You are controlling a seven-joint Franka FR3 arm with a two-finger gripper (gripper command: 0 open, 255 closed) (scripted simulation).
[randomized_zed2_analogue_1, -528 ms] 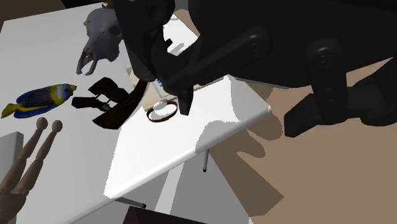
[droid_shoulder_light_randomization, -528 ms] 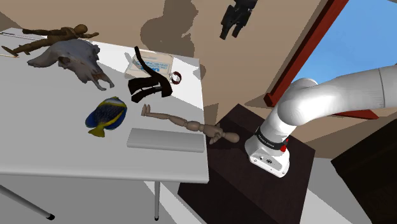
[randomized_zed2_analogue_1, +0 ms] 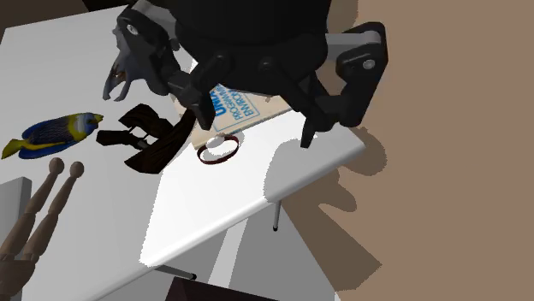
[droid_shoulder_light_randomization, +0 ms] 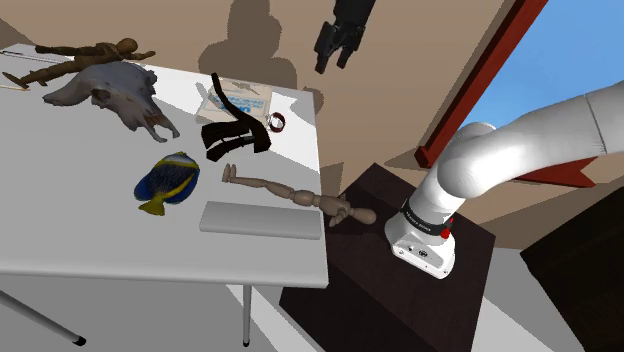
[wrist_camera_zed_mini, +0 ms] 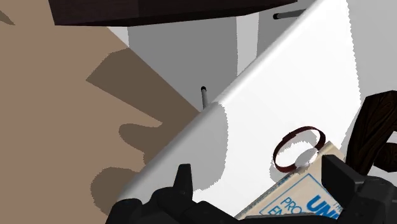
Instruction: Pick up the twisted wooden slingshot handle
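Observation:
The slingshot handle (droid_shoulder_light_randomization: 235, 135) is a dark brown twisted fork lying flat on the white table (droid_shoulder_light_randomization: 60, 240), beside a dark red ring (droid_shoulder_light_randomization: 277, 122). It also appears in the second exterior view (randomized_zed2_analogue_1: 145, 138) and at the edge of the wrist view (wrist_camera_zed_mini: 376, 127). My gripper (droid_shoulder_light_randomization: 331, 62) hangs open and empty high above the table's far corner, up and to the right of the handle in the shoulder view. Its fingers stand wide apart in the second exterior view (randomized_zed2_analogue_1: 257, 124) and the wrist view (wrist_camera_zed_mini: 257, 184), over the ring (wrist_camera_zed_mini: 299, 147) and table edge (wrist_camera_zed_mini: 210, 108).
A book (droid_shoulder_light_randomization: 235, 100) lies under the handle's far end. An animal skull (droid_shoulder_light_randomization: 110, 90), a blue and yellow fish (droid_shoulder_light_randomization: 170, 178), two wooden mannequins (droid_shoulder_light_randomization: 85, 57) (droid_shoulder_light_randomization: 290, 192) and a grey slab (droid_shoulder_light_randomization: 262, 220) share the table. A brown wall lies past the corner.
The gripper has moved toward the shoulder view's left, closer to the table's far corner, and has turned so both fingers now face the second exterior camera. Nothing on the table moved.

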